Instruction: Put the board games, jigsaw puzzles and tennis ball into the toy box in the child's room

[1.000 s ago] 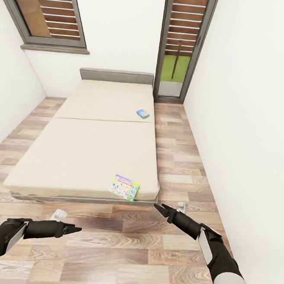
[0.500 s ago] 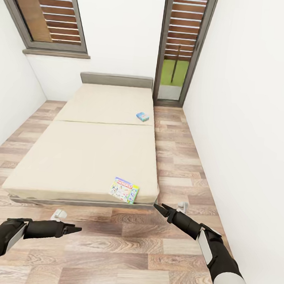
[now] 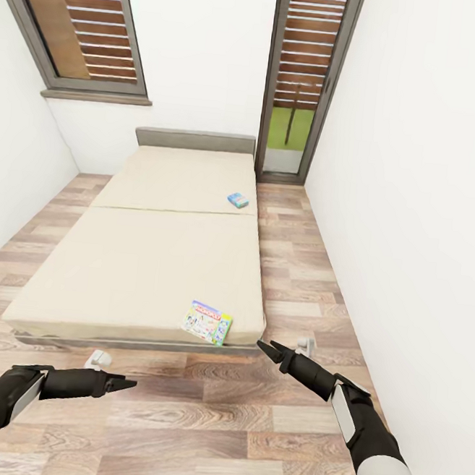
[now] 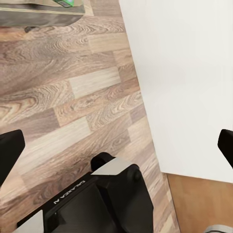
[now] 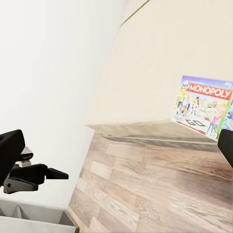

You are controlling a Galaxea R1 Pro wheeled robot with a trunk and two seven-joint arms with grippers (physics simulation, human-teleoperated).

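- The room had white walls (image 3: 418, 175) and a wood floor (image 3: 196, 437).
- A big bed (image 3: 148, 258) stood in the middle, with a plain beige top and a grey headboard (image 3: 194, 140) at the far end.
- A window (image 3: 76, 26) with brown slats sat in the far wall, on the left side of the head view. A tall glass door (image 3: 304, 77) with the same slats stood to the right of the bed's far end.
- The left arm (image 3: 4, 397) reached out low over the floor, in front of the bed. The right arm (image 3: 351, 415) reached toward the bed's near right corner.
- One board game (image 3: 207, 322), the box with Monopoly on it, lay flat on the bed at the near right corner, close to the edge. In the right wrist view the same box (image 5: 204, 107) showed its red name strip.
- The other board game (image 3: 237, 200), a small blue box, lay farther up the bed near its right edge.
- The left gripper (image 3: 123, 383) held nothing, and its fingers were spread apart in the left wrist view.
- The right gripper (image 3: 269, 350) held nothing too, with its fingers spread wide, and it hung just beside the bed corner, near the Monopoly box but not touching it.
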